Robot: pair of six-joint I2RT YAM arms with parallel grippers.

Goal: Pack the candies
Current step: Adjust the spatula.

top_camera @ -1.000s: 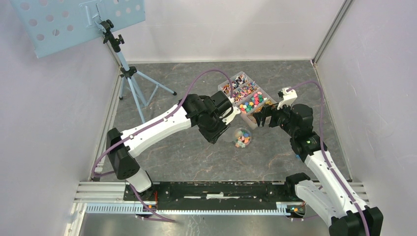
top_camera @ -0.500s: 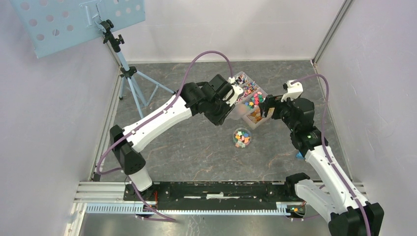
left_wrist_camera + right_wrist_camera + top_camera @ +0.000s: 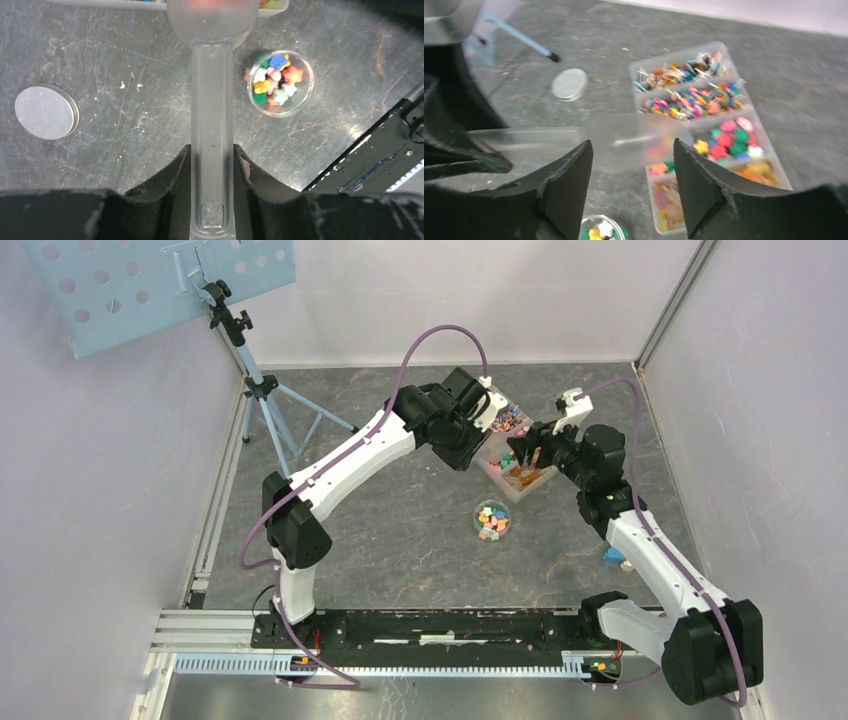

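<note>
1. L arm: stretched long, diagonal toward far right, wrist over left edge of divided tray (image 3: 684,53).
2. L gripper (image 3: 212,155): clenched on flat handle of clear plastic scoop (image 3: 212,100); rounded frosted bowl at tray edge.
3. R arm: elbow bent, reaching fwd-left. R gripper (image 3: 631,150): black rough-edged jaws spread, gripping nothing, above tray's near end.
4. Candies (image 3: 274,82): tiny, multicolour, star-ish, in small round clear cup (image 3: 305,102) on grey marbled table (image 3: 125,150); more sorted in tray compartments.
5. Grey lid disc (image 3: 45,111): flat, well apart from cup.
</note>
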